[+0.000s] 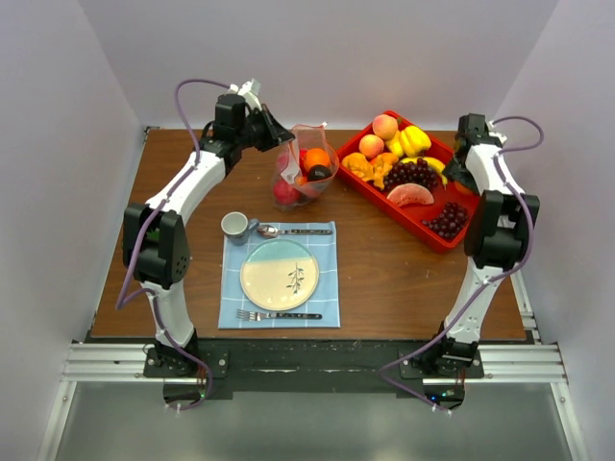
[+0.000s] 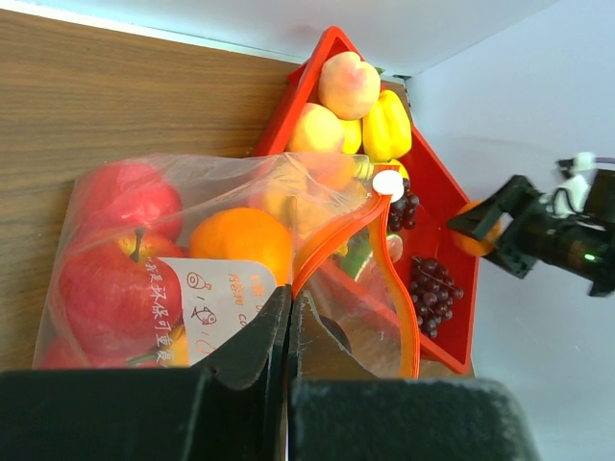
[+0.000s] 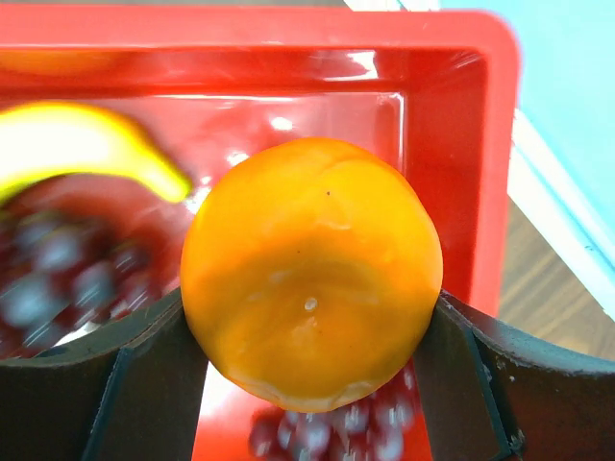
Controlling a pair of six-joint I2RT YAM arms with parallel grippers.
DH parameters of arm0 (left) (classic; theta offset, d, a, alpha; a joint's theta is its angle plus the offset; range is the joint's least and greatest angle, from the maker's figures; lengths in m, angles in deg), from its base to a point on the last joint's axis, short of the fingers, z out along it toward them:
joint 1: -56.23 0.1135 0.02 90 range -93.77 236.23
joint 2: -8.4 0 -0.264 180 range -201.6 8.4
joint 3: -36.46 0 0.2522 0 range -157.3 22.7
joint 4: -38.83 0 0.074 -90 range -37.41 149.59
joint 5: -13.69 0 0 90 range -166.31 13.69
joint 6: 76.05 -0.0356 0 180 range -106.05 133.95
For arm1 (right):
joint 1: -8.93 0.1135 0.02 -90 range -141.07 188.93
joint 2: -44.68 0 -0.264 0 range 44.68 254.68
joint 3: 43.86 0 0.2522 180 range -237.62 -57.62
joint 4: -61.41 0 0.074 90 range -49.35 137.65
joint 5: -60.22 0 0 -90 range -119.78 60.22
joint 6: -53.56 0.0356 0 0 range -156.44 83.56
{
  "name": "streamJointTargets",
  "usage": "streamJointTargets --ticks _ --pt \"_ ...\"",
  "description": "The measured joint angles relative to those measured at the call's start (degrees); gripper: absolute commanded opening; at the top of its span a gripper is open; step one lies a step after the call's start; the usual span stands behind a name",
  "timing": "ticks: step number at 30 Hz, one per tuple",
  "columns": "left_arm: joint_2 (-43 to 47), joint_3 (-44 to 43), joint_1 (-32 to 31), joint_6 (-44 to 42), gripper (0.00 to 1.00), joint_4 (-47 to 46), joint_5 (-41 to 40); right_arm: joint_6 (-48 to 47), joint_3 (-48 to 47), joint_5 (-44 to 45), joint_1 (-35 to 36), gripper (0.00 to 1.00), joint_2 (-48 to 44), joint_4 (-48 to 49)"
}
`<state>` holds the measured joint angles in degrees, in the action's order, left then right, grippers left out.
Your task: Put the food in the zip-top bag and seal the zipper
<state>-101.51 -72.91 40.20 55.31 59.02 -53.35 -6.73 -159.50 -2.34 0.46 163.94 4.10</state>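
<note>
The clear zip-top bag [image 1: 306, 173] stands open at the back middle of the table, holding red apples [image 2: 115, 279] and an orange [image 2: 240, 240]. Its orange-red zipper [image 2: 332, 235] gapes open. My left gripper [image 1: 279, 134] is shut on the bag's mouth edge [image 2: 289, 293] and holds it up. My right gripper [image 1: 459, 173] is shut on an orange fruit [image 3: 312, 269] just above the red tray's right end, over the grapes [image 1: 447, 219]. The tray also holds a peach [image 1: 385, 126], yellow pieces [image 1: 415, 140], more grapes [image 1: 411, 174] and a watermelon slice [image 1: 410, 195].
The red tray [image 1: 437, 240] lies at the back right. A blue placemat [image 1: 231, 307] at the near middle carries a plate [image 1: 279, 276], a cup [image 1: 234, 226], a spoon [image 1: 293, 231] and a fork [image 1: 279, 314]. White walls enclose the table.
</note>
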Motion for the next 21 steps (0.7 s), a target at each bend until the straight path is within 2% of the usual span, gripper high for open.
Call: streamJointTargets --ticks 6,13,17,21 --pt "0.0 0.11 0.13 0.0 0.0 -0.02 0.0 -0.44 1.11 0.28 2.51 0.32 -8.52 1.01" --pt "0.0 0.28 0.22 0.0 0.0 -0.09 0.02 -0.83 2.25 -0.66 7.3 0.32 -14.05 1.27" --pt "0.0 0.28 0.22 0.02 0.0 -0.13 0.04 -0.81 2.84 -2.43 14.08 0.32 -16.85 1.57" --pt "0.0 0.28 0.22 0.02 0.0 -0.15 0.04 -0.83 -0.22 -4.0 24.81 0.34 -17.75 1.51"
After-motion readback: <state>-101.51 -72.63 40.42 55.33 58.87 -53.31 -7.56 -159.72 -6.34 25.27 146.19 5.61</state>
